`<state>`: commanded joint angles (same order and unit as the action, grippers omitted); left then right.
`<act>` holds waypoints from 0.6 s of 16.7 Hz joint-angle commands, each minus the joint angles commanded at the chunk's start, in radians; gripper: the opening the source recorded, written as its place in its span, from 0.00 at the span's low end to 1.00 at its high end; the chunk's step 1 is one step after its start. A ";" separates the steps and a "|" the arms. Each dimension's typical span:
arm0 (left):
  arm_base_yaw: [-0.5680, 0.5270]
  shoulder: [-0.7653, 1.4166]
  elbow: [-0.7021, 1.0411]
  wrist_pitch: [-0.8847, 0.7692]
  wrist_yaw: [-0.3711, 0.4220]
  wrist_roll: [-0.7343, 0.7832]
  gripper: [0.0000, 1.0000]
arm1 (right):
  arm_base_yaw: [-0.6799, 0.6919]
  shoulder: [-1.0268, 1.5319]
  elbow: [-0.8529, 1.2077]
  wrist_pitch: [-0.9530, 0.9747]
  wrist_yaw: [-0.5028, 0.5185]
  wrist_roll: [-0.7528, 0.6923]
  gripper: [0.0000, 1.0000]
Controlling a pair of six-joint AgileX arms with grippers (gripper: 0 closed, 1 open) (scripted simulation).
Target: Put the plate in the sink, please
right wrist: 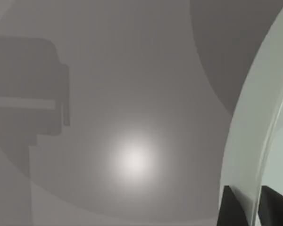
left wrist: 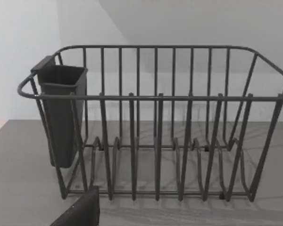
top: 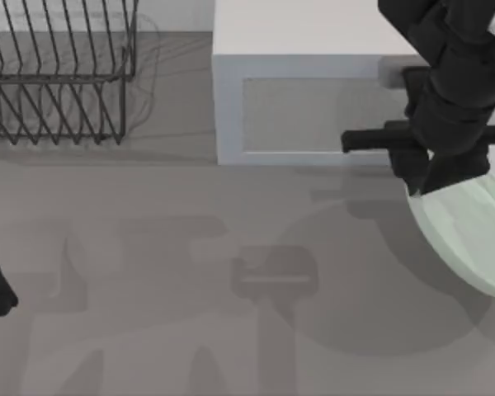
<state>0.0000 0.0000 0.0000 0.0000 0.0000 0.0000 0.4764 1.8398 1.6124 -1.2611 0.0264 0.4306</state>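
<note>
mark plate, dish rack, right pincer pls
plate [top: 470, 239], top view, pale green face near its lower rim.
dish rack [left wrist: 155, 141], left wrist view, an upright front bar.
right pincer [right wrist: 254, 207], right wrist view, midway between its dark fingertips, astride the plate rim.

rack [top: 58, 74] back-left | microwave [top: 313, 91] back-centre | plate [top: 470, 231] right

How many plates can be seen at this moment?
1. The pale green plate is at the table's right edge, lifted and tilted, its rim pinched by the right gripper. The dish rack holds none.
</note>
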 joint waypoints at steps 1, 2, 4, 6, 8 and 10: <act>0.000 0.000 0.000 0.000 0.000 0.000 1.00 | -0.007 0.002 0.068 -0.060 0.000 -0.001 0.00; 0.000 0.000 0.000 0.000 0.000 0.000 1.00 | -0.015 0.007 0.136 -0.118 -0.001 -0.002 0.00; 0.000 0.000 0.000 0.000 0.000 0.000 1.00 | -0.036 0.021 0.270 -0.229 -0.004 -0.005 0.00; 0.000 0.000 0.000 0.000 0.000 0.000 1.00 | -0.058 0.035 0.388 -0.329 -0.009 -0.008 0.00; 0.000 0.000 0.000 0.000 0.000 0.000 1.00 | -0.075 0.047 0.478 -0.407 -0.013 -0.012 0.00; 0.000 0.000 0.000 0.000 0.000 0.000 1.00 | -0.085 0.053 0.527 -0.455 -0.016 -0.015 0.00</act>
<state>0.0000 0.0000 0.0000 0.0000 0.0000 0.0000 0.3916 1.8927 2.1398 -1.7160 0.0104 0.4156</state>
